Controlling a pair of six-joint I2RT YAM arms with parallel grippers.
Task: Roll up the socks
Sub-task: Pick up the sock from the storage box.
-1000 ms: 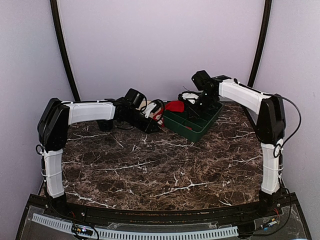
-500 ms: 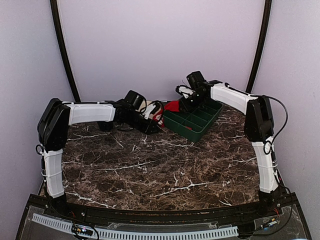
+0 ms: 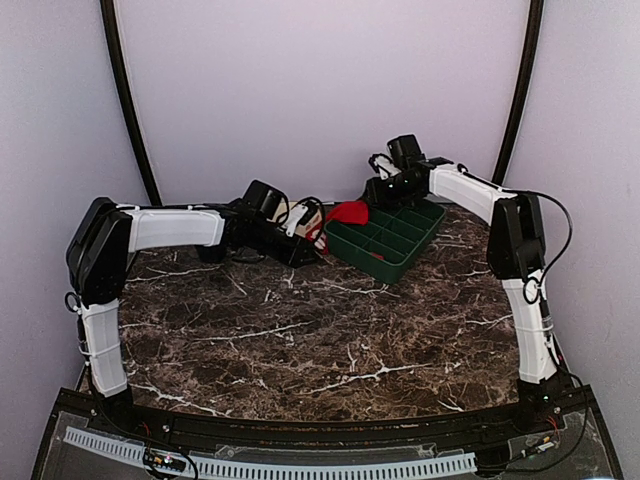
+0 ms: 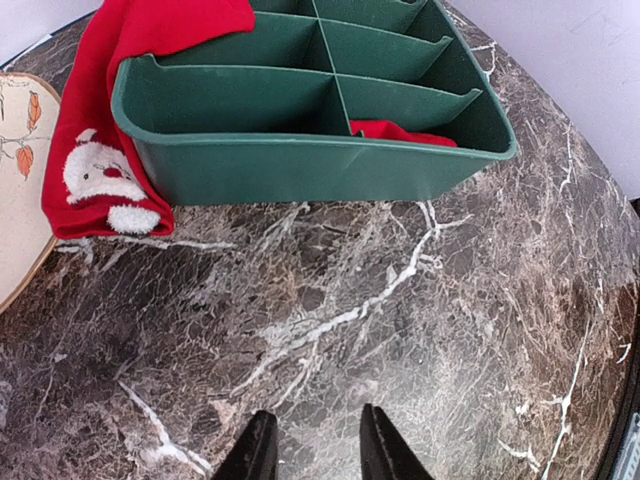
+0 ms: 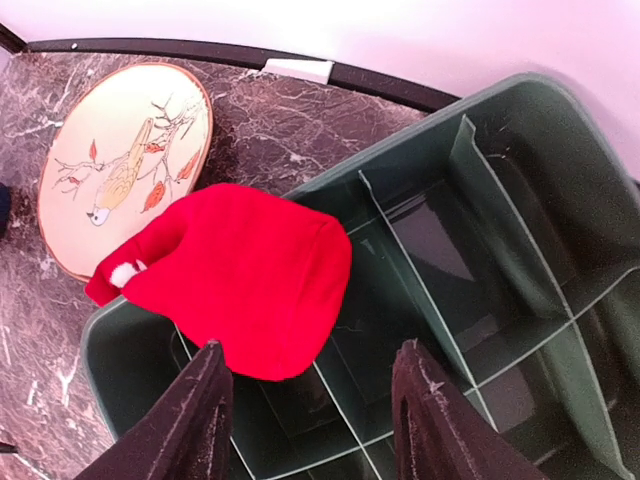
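One red sock [image 5: 240, 275] lies draped over the corner of a green divided tray [image 5: 520, 200]. Its white Santa-patterned end [image 4: 100, 180] hangs down the tray's outer wall [image 4: 300, 170] onto the marble. A second red sock [image 4: 400, 131] shows low in a near tray compartment. My right gripper [image 5: 310, 385] hovers open above the tray, the draped sock's edge just beyond its left finger, nothing between the fingers. My left gripper [image 4: 315, 445] is open over bare marble in front of the tray, well short of it. In the top view the sock [image 3: 348, 212] lies between both grippers.
A round wooden-rimmed picture of a bird [image 5: 125, 165] lies on the table beside the tray's corner, under the sock's end, and shows at the left edge [image 4: 15, 180] of the left wrist view. The tray [image 3: 395, 255] sits at the back right, near the wall.
The right gripper has swung from over the tray's middle toward its back left corner, near the draped sock. The left arm has barely moved.
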